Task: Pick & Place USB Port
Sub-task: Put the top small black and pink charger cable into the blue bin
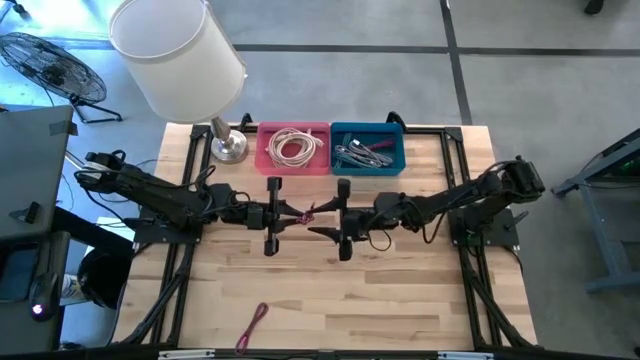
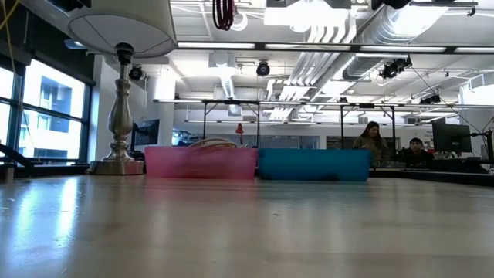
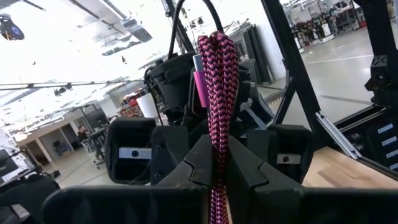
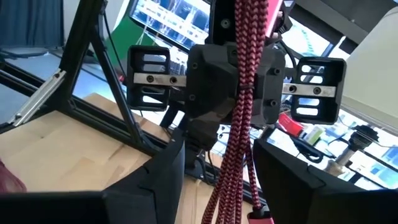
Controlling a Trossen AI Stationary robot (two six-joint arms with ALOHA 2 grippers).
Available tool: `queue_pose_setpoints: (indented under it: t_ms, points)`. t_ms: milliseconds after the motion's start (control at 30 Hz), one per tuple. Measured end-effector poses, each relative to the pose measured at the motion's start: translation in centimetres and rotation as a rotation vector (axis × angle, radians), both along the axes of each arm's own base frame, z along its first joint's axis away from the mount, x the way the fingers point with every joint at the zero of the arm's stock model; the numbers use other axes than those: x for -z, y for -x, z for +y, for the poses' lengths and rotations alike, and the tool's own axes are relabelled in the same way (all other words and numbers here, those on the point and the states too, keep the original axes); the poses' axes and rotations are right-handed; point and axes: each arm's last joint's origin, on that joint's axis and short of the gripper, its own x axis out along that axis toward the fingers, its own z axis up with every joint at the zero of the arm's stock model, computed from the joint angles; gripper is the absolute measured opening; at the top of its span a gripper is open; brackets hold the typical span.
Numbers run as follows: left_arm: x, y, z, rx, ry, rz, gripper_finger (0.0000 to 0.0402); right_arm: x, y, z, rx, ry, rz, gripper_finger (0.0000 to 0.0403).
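- High view, frame centre: both tools meet above the worktop (image 1: 330,290); left tool (image 1: 283,215) pinches the cable (image 1: 310,212).
- Right tool (image 1: 335,222) looks spread; releasing early drops it short of the pink bin (image 1: 262,150).

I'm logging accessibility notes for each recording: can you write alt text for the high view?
Seen from above, the left end effector and right end effector meet mid-table, a red braided cable between them. Behind them sit a pink bin of coiled cable, a blue bin and a lamp; another red cable lies near the front edge.
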Motion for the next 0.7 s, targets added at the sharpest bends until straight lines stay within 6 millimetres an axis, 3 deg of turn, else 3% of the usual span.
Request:
queue_pose_setpoints:
  t_ms: [433,700]
  points:
    - [0.0,0.0,0.0,-0.013,-0.007,-0.001,0.0012,0.0,-0.1,-0.8,-0.045,0.004,-0.003,0.0179]
    - [0.0,0.0,0.1,-0.026,-0.016,0.001,0.0012,-1.2,-1.0,-1.1,-0.065,-0.011,0.029,0.0128]
